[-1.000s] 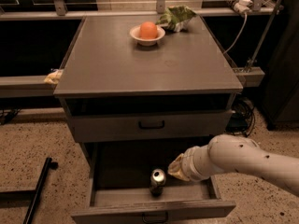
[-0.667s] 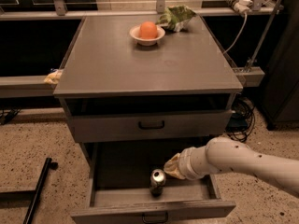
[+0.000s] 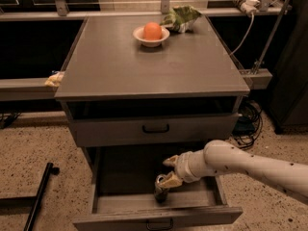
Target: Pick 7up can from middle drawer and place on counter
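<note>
silver-lidded, pale green 7up can (image 3: pixel 160 188) is standing upright inside the middle drawer (image 3: pixel 122 184), which is sitting pulled well out at the bottom of the cabinet. can is resting on the drawer floor, close to the front panel and a bit right of ctr. its small black bar handle is just showing at the bottom edge of the view.

gripper (image 3: pixel 170 171) is hanging inside the same drawer, right at the can, coming in from the right. its two tan fingers are spreading wide. one is pointing up-left above the can, and the other is lying at the can's lid, touching or nearly so. the can isn't sitting between them, so the claw is gaping and holding nothing. pale, speckled arm (image 3: pixel 250 165) is running off to the lower-right corner, crossing over the drawer's right wall.

above, a closed drawer front (image 3: pixel 154 129) w/ a black handle is sitting under an empty dark slot. the counter (image 3: pixel 154 71) is topping the cabinet, flat matte grey. at its far edge a white bowl (image 3: pixel 151 37) is holding an orange (image 3: pixel 152 31), w/ a crumpled green bag (image 3: pixel 181 18) just beside it on the right. a yellowish scrap (image 3: pixel 54 79) is lying on the ledge to the left. a black bar (image 3: pixel 38 198) is lying on the speckled floor at lower left, and cables (image 3: pixel 246 121) are bunching on the floor to the cabinet's right.
</note>
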Controlling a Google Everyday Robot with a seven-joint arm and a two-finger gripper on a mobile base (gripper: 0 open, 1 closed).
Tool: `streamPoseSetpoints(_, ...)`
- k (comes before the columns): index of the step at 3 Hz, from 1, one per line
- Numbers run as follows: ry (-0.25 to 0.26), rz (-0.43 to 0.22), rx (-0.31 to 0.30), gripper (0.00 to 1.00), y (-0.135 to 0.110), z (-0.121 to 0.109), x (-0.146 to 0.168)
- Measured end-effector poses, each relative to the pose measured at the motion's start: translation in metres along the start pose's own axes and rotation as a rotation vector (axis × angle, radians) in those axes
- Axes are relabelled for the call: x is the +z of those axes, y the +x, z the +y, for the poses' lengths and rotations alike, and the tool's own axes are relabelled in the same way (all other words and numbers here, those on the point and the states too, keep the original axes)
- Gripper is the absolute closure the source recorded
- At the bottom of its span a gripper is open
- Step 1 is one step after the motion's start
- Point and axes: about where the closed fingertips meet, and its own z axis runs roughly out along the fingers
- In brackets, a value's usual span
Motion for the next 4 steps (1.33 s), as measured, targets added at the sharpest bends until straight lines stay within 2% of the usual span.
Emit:
streamPoseSetpoints(1, -0.027, -0.023, 0.007, 0.18, 0.002, -0.003, 0.015)
streamPoseSetpoints(4, -0.052, -0.121, 0.001, 0.18, 0.027, -0.007, 0.052)
